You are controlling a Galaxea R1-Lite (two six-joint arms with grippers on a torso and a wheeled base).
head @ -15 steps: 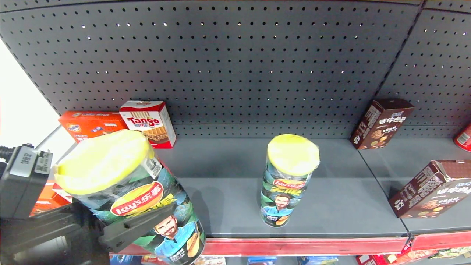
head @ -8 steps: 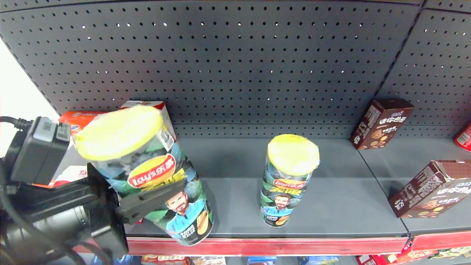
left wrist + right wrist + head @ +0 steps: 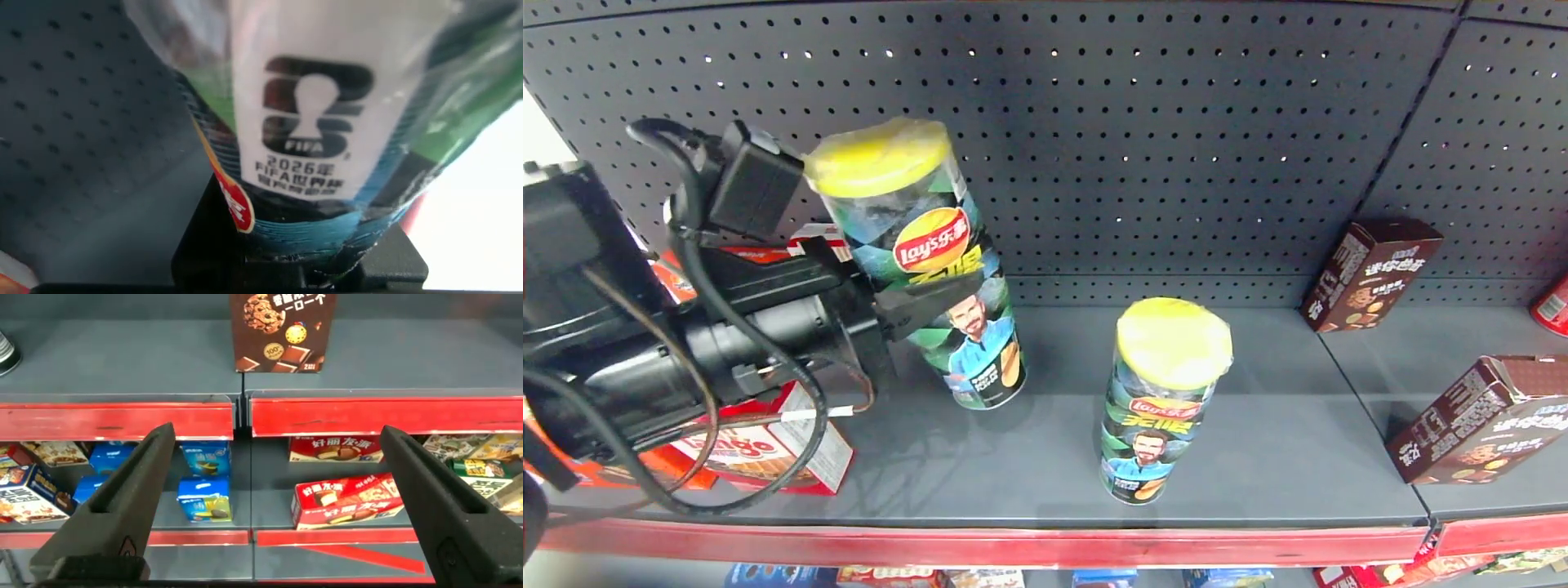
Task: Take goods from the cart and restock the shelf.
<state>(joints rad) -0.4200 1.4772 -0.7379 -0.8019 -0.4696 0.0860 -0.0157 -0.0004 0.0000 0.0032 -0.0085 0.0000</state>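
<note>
My left gripper [image 3: 929, 298] is shut on a chips can [image 3: 917, 245] with a yellow lid, holding it tilted over the left part of the grey shelf [image 3: 1282, 457]. The can's base is in the air above the shelf board. In the left wrist view the can [image 3: 319, 122] stands between the jaws. A second, identical can [image 3: 1164, 400] stands upright mid-shelf, nearer the front. My right gripper [image 3: 278, 514] is open in front of the lower shelves, with nothing between its fingers [image 3: 110, 514].
A pegboard wall [image 3: 1135, 147] backs the shelf. Two brown cookie boxes [image 3: 1368, 273] [image 3: 1478, 420] sit at the right and a red can [image 3: 1553, 304] at the far right edge. A red and white wafer box [image 3: 768, 453] lies under my left arm. A red strip [image 3: 1094, 545] lines the front edge.
My left arm has carried the held can up and forward, from the shelf's front edge to over the board. The standing can and the boxes have not moved.
</note>
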